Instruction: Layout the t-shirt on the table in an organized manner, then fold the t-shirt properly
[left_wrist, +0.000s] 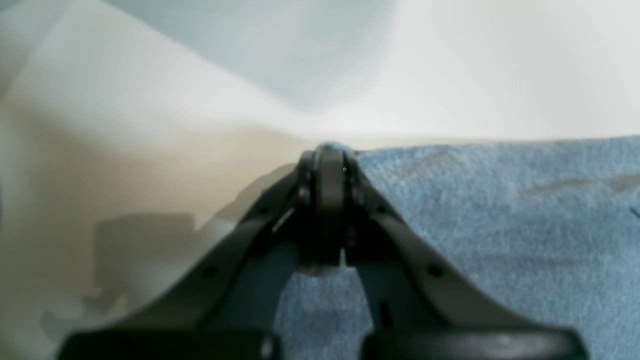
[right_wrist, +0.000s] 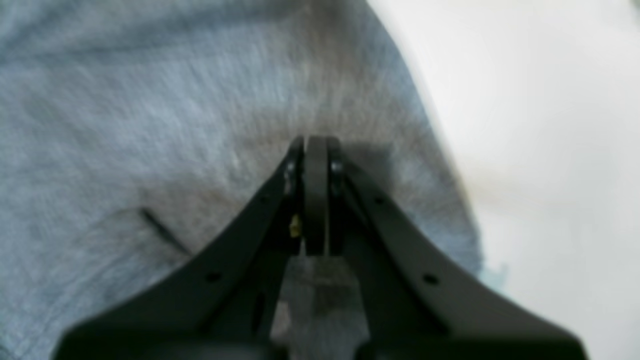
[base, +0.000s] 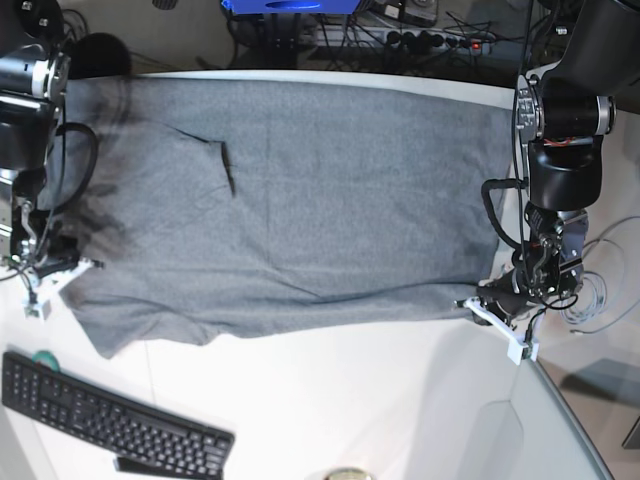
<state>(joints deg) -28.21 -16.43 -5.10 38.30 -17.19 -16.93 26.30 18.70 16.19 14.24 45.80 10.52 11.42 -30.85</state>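
Observation:
The heather-grey t-shirt (base: 300, 210) lies spread wide across the white table (base: 350, 400), with a small fold near its upper left. My left gripper (base: 482, 304) is shut on the shirt's near right corner; in the left wrist view the closed jaws (left_wrist: 330, 155) pinch the cloth edge (left_wrist: 500, 225) just above the table (left_wrist: 500, 75). My right gripper (base: 76, 268) is shut on the shirt's near left edge; in the right wrist view the closed tips (right_wrist: 316, 142) sit in the fabric (right_wrist: 125, 125), with wrinkles radiating from them and bare table (right_wrist: 550, 125) to the right.
A black keyboard (base: 110, 425) lies at the front left of the table. A small green item (base: 42, 358) sits beside it. A round object (base: 345, 475) shows at the front edge. Cables and a power strip (base: 440, 40) run behind the table.

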